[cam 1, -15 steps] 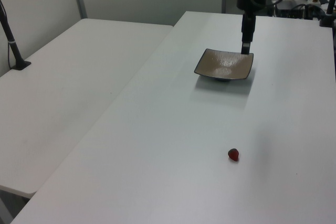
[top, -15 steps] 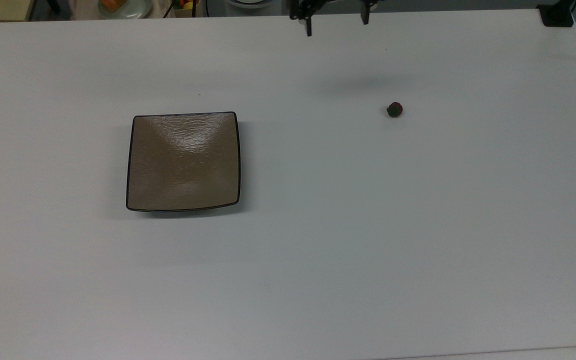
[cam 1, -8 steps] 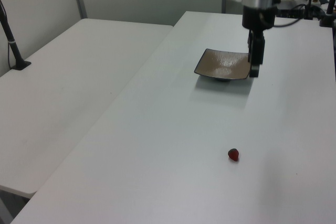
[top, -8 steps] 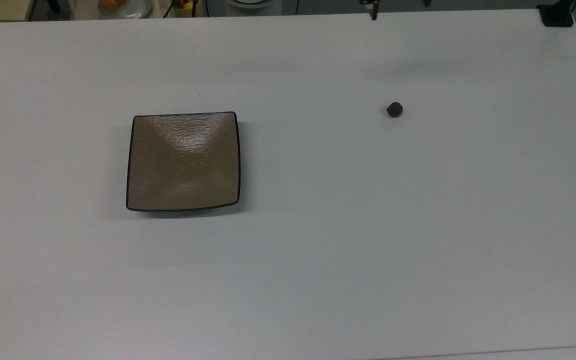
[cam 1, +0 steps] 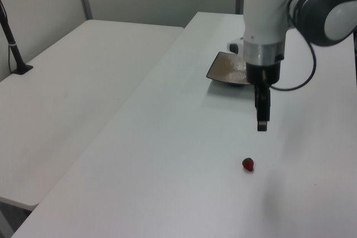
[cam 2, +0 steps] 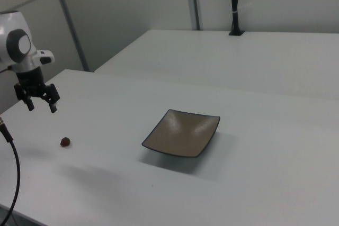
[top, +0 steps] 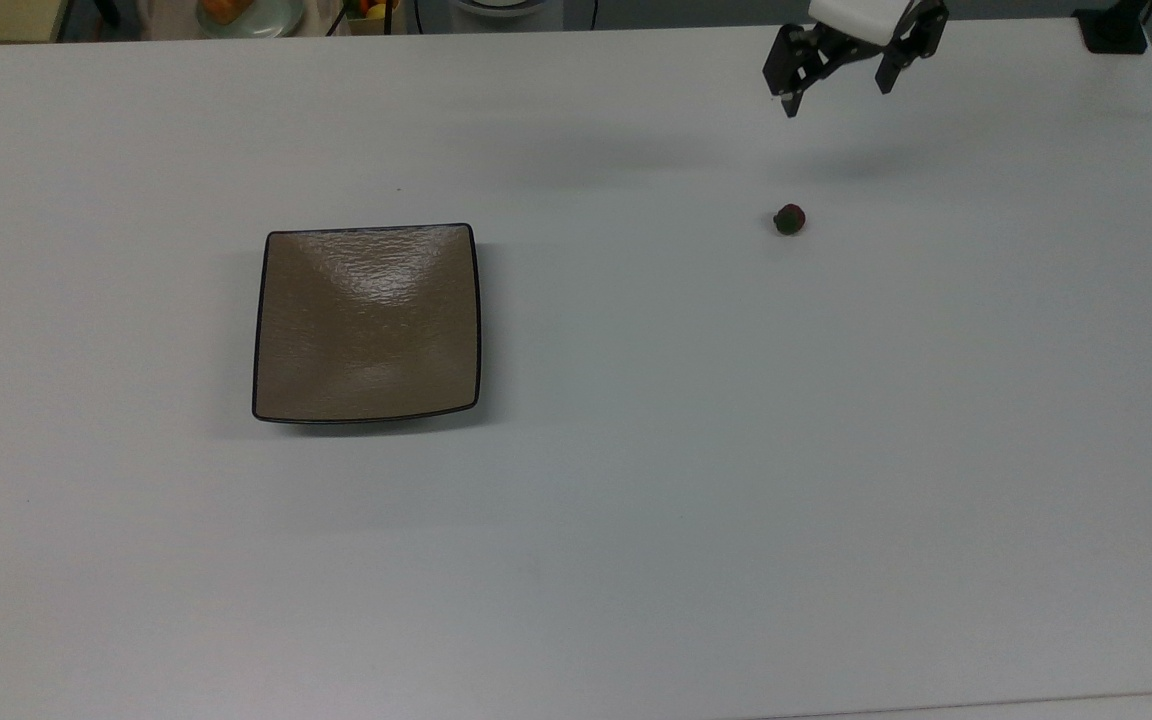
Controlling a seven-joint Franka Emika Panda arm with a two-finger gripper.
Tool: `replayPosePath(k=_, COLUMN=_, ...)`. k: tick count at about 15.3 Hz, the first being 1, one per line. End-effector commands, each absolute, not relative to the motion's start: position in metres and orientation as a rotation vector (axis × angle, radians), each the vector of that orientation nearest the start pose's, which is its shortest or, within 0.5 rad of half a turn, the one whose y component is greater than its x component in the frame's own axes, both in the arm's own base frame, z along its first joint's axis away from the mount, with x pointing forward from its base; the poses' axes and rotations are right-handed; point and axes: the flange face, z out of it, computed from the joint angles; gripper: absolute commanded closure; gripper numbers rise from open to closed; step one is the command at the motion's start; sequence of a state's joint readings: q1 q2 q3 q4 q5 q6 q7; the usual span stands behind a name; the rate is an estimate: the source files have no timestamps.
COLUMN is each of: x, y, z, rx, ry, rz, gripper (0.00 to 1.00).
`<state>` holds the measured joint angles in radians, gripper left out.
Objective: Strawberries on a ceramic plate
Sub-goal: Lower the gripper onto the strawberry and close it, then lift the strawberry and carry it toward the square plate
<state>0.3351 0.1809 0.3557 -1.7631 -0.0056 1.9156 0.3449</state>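
Two white tables (top: 636,500) | pale wall panels (cam 2: 132,9) | fingers (top: 786,95) apparently spread, empty

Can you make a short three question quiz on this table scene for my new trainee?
1. True or false: the strawberry lies on the ceramic plate.
2. The tool is: A) open and holding nothing B) shut on the berry C) resting on the plate.
3. In the top view, on which side of the plate is the berry?

Key:
1. False; it sits on the bare table, well apart from the plate.
2. A.
3. The top view's right.
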Motion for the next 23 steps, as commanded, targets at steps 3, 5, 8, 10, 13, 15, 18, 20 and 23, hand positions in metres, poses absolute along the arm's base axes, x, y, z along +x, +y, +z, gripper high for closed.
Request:
replayPosePath(k=3, x=0.477, y=0.379, z=0.400, rx=-3.092, ry=-0.585, rz=0.032, gripper=0.00)
replayPosePath(k=5, x=0.478, y=0.379, z=0.377, rx=-3.095, ry=-0.644, rz=0.015, gripper=0.00)
replayPosePath(k=8, x=0.477, y=0.379, z=0.344, rx=-3.081, ry=-0.699, rz=-0.012, gripper=0.00)
replayPosePath(k=10, x=0.479, y=0.379, z=0.333, rx=-3.097, ry=-0.742, rz=-0.014, gripper=0.00)
replayPosePath(k=13, x=0.482, y=0.380, z=0.312, rx=-3.094, ry=-0.777, rz=-0.027, gripper=0.01)
replayPosePath(k=15, x=0.483, y=0.381, z=0.309, rx=-3.089, ry=-0.785, rz=-0.040, gripper=0.10)
replayPosePath(k=18, x=0.484, y=0.383, z=0.303, rx=-3.083, ry=-0.803, rz=-0.053, gripper=0.32)
replayPosePath(k=20, x=0.484, y=0.383, z=0.303, rx=-3.072, ry=-0.847, rz=-0.051, gripper=0.64)
replayPosePath(k=23, x=0.484, y=0.383, z=0.303, rx=-3.071, ry=-0.848, rz=-0.050, gripper=0.93)
